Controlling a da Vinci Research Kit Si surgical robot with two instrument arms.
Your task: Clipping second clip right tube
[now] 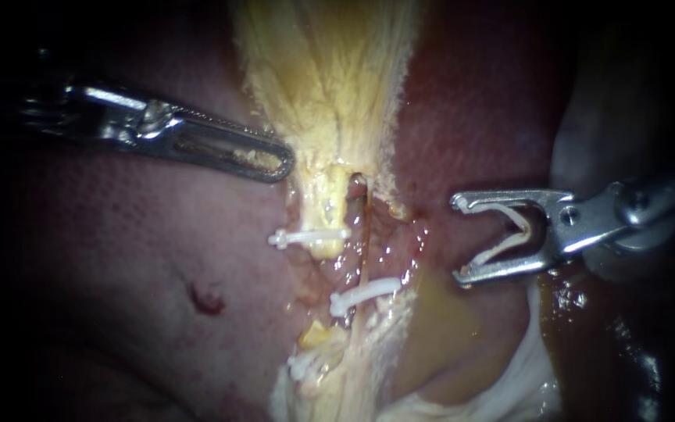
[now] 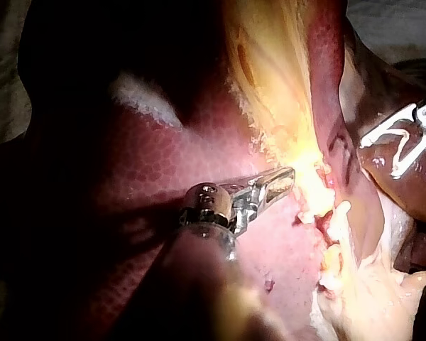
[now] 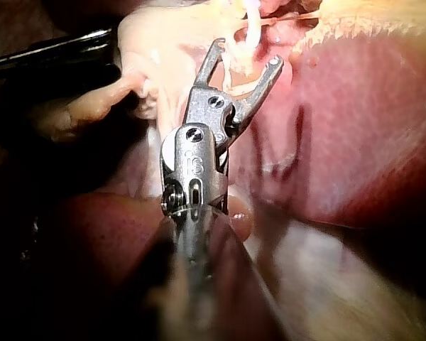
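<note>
Noting closed left instrument point(image 1: 275, 164) at 10 o'clock, right instrument point(image 1: 456, 238) at 3 o'clock spread wide holding loaded clip point(image 1: 501, 244); right tube point(image 1: 363, 258) thin, once-clipped.

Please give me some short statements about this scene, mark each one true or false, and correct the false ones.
1. The right instrument holds a loaded clip between its jaws. True.
2. The loaded clip is closed around a tube. False: it is spread open and lies apart from both tubes.
3. A white clip crosses the left tube. True.
4. The two instruments touch each other. False: the left instrument is on the far side of the tubes from the right one.
</note>
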